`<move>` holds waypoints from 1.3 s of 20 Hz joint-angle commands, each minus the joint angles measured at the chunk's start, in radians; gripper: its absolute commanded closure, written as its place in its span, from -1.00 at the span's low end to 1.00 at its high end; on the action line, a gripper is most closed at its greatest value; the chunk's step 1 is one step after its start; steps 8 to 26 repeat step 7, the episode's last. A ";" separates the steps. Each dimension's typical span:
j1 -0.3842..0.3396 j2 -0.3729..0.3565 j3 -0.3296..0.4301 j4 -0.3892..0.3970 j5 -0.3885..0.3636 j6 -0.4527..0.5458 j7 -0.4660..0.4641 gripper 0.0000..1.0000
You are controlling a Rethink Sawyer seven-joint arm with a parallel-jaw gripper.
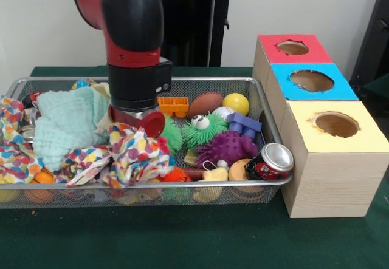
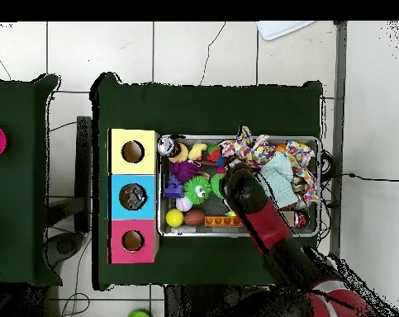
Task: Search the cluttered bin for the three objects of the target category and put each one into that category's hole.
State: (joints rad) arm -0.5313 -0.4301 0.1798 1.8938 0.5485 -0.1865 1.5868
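Observation:
A wire mesh bin (image 1: 267,108) holds mixed clutter. In it are a red soda can (image 1: 270,161), a purple spiky ball (image 1: 226,147), a green spiky ball with eyes (image 1: 203,128), a yellow ball (image 1: 236,104), a brown football (image 1: 205,104), an orange brick (image 1: 174,105) and a blue brick (image 1: 244,124). My gripper (image 1: 141,116) is lowered into the middle of the bin, at the edge of the cloths. The black wrist hides its tips. Seen from overhead, the arm's end (image 2: 244,188) covers the bin's centre.
Three wooden boxes with round holes stand in a row beside the bin: red (image 1: 293,48), blue (image 1: 311,81), yellow (image 1: 336,125). A pale green cloth (image 1: 67,123) and a colourful spotted cloth (image 1: 130,153) cover the bin's other half. A yellow duck (image 1: 214,173) lies near the front wall.

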 commanded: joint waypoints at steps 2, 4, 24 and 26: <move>0.104 -0.049 -0.077 -0.059 -0.036 0.025 0.116 -1.00; 0.107 -0.034 -0.071 -0.077 -0.047 0.045 0.110 -1.00; 0.125 -0.036 -0.077 -0.076 -0.072 0.022 0.129 -1.00; 0.125 -0.036 -0.077 -0.076 -0.072 0.022 0.129 -1.00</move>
